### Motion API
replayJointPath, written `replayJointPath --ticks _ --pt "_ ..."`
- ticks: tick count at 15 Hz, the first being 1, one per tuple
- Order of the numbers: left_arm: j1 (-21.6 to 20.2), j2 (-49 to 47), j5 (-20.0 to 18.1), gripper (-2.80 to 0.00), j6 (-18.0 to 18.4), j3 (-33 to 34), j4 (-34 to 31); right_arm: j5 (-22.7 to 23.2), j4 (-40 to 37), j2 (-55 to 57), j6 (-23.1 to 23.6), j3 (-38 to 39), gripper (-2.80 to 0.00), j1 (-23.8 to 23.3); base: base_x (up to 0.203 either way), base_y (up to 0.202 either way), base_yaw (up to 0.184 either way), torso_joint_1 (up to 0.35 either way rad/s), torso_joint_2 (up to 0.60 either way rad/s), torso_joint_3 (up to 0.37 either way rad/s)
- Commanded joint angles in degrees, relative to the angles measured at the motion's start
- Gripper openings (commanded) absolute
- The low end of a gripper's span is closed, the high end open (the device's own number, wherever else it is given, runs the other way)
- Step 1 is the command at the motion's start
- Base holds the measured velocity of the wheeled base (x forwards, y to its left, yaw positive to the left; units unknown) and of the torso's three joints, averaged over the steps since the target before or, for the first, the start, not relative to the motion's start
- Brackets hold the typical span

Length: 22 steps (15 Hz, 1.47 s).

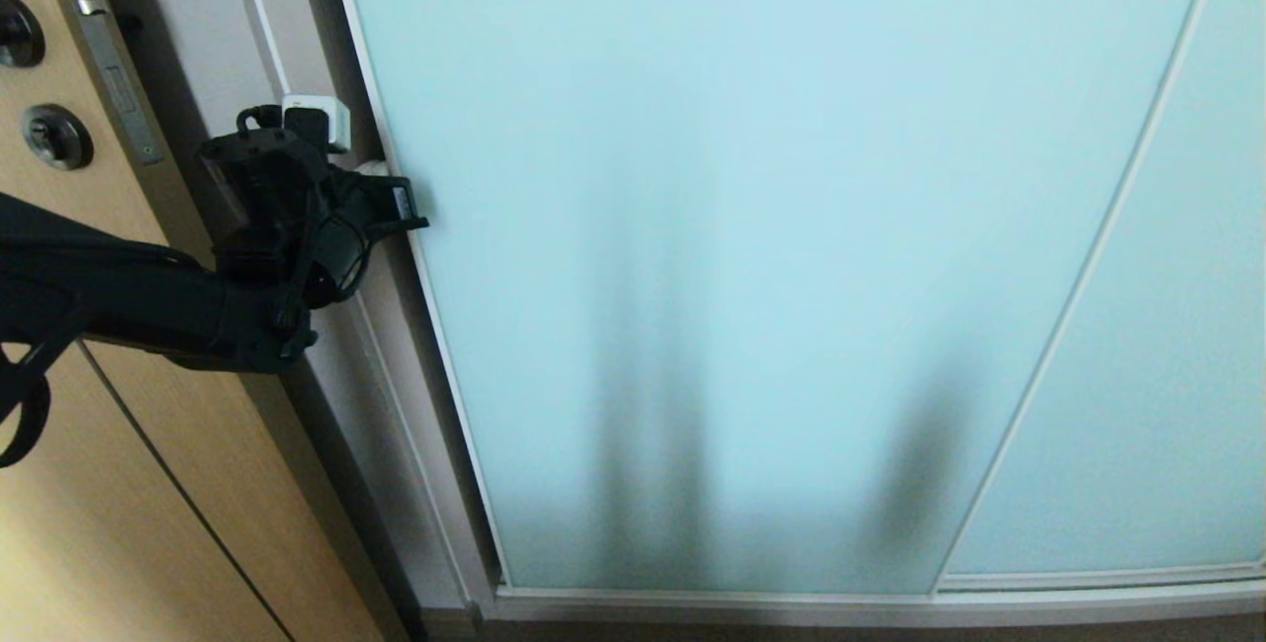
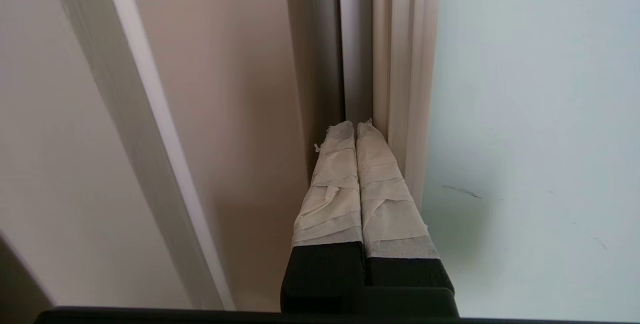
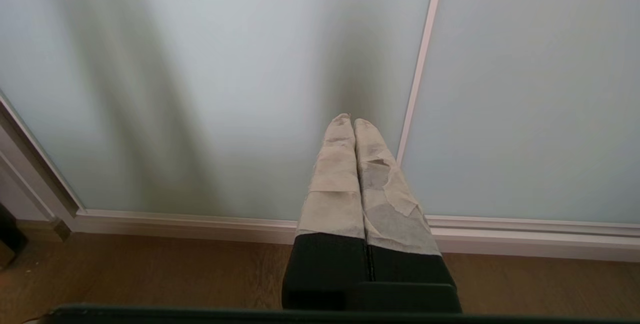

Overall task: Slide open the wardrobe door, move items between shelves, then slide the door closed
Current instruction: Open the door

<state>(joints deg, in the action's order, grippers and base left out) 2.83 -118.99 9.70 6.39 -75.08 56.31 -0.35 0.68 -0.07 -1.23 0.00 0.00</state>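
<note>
The sliding wardrobe door is a tall frosted aqua glass panel in a thin pale frame, and it stands closed. My left gripper is shut and empty. Its taped fingertips sit in the narrow gap between the door's left frame edge and the beige wardrobe side. My right gripper is out of the head view; it is shut and empty, and points at the lower glass near the floor. The items and the shelves are hidden behind the door.
A second frosted panel adjoins on the right. A tan wood-grain door with dark round hardware stands to the left. The bottom track meets a wooden floor. Dark blurred shapes show through the glass.
</note>
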Motion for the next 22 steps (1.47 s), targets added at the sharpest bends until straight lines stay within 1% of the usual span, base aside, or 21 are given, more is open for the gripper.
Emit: replayJointPath --ticks 1,3,6,12,14,17,19,22 --pt "1.21 -0.23 0.05 -2.80 0.03 0.16 0.29 0.00 0.02 0.07 0.00 0.00 -2.80 0.00 0.000 0.000 0.000 0.000 0.00 0.000" --pt "2.62 -0.90 0.21 -2.80 0.19 0.40 0.47 0.00 0.02 0.07 0.00 0.00 -2.80 -0.05 0.000 0.000 0.000 0.000 0.00 0.000" --pt "3.66 -2.28 0.32 -2.80 1.14 -0.06 2.54 0.00 0.02 0.07 0.00 0.00 -2.80 0.00 0.000 0.000 0.000 0.000 0.00 0.000" --pt "6.84 -2.38 0.25 -2.80 1.60 0.11 3.18 0.00 0.02 0.07 0.00 0.00 -2.80 -0.07 0.000 0.000 0.000 0.000 0.00 0.000" --pt "7.89 -3.34 0.04 -2.80 1.52 0.24 4.88 0.00 0.02 0.07 0.00 0.00 -2.80 0.00 0.000 0.000 0.000 0.000 0.00 0.000" --pt "10.72 -4.48 -0.01 -2.80 1.68 0.37 7.24 0.00 0.02 0.07 0.00 0.00 -2.80 -0.06 0.000 0.000 0.000 0.000 0.00 0.000" --pt "12.67 -4.93 -0.08 -2.80 2.74 -0.07 7.45 0.00 0.02 0.07 0.00 0.00 -2.80 -0.09 0.000 0.000 0.000 0.000 0.00 0.000" --pt "16.56 -5.46 -0.02 -2.80 2.84 -0.06 8.12 0.00 0.02 0.07 0.00 0.00 -2.80 0.00 0.000 0.000 0.000 0.000 0.00 0.000"
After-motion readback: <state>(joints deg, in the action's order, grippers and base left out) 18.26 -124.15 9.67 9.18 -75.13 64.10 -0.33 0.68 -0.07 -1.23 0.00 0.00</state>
